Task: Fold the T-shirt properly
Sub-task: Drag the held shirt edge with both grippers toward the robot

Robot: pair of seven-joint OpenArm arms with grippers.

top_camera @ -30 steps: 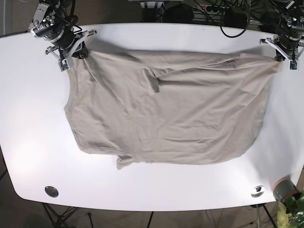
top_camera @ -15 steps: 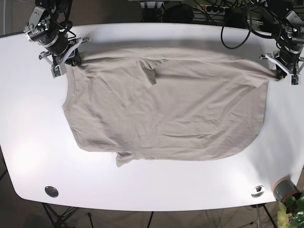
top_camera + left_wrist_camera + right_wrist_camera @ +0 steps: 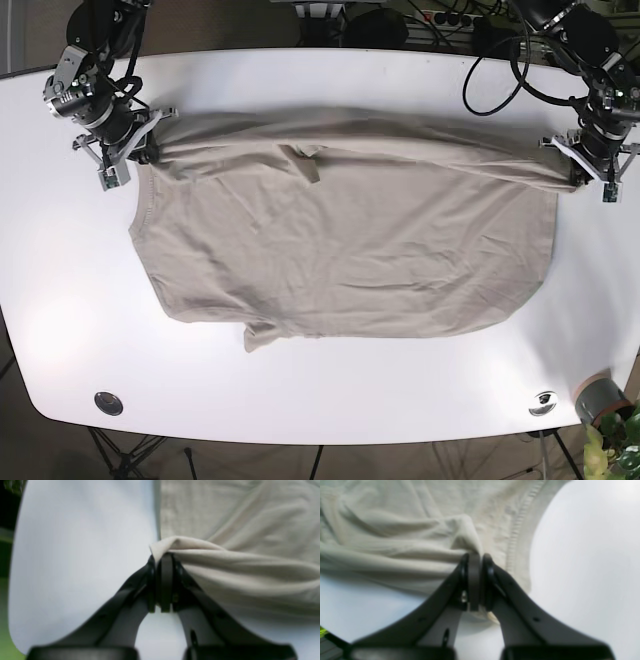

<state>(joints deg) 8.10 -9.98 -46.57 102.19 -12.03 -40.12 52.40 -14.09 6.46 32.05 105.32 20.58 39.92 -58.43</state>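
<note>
Beige T-shirt [image 3: 350,240]: lies spread across the middle of the white counter [image 3: 320,400] in the base view, collar side toward the left of the frame, hem toward the right. The far edge is lifted and drawn into a taut ridge running from upper left to upper right of the frame. A sleeve pokes out at the lower left edge of the cloth; a small fold shows near the upper middle. Light creases run across the body.

Right claw [image 3: 140,152]: upper left of the base view, at the shirt's far left corner. In the right wrist view the claw [image 3: 477,557] has its black jaws pressed together, pinching a bunched fold of the T-shirt [image 3: 407,530] just beside the stitched collar band; cloth fills the upper left of that frame, bare counter [image 3: 582,555] the right.

Left claw [image 3: 578,172]: right edge of the base view, at the shirt's far right corner. In the left wrist view the claw [image 3: 163,557] has its jaws pressed together on a gathered corner of the T-shirt [image 3: 237,555]; cloth trails toward the right of that frame, bare counter [image 3: 75,555] fills the left.

Other items, base view: a round metal fitting [image 3: 108,403] set in the counter at lower left, another [image 3: 543,402] at lower right; a potted plant [image 3: 610,425] off the counter at the lower right corner; black cables [image 3: 490,50] along the top edge.
</note>
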